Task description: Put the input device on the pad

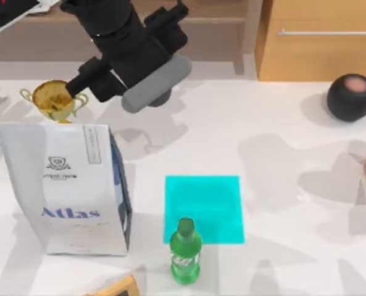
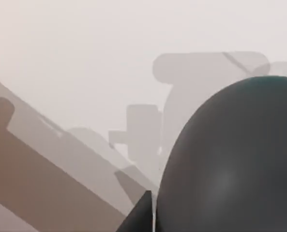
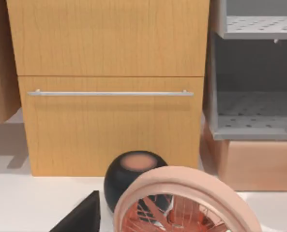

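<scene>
Grey mouse is gripped by the closed left gripper, near the table's far edge.
Its long axis is slanted. The cyan pad is seen well apart from the fingers, open table between, a bottle at its edge.

Pad: flat bright cyan rectangle, thin as a sheet, lying on the white table a bit below centre in the top view. A green bottle's cap overlaps its lower left edge.

Mouse: grey rounded body, prob. lifted off the table, tilted, at the upper left by the black arm. In the left wrist view it looms as a dark dome.
</scene>
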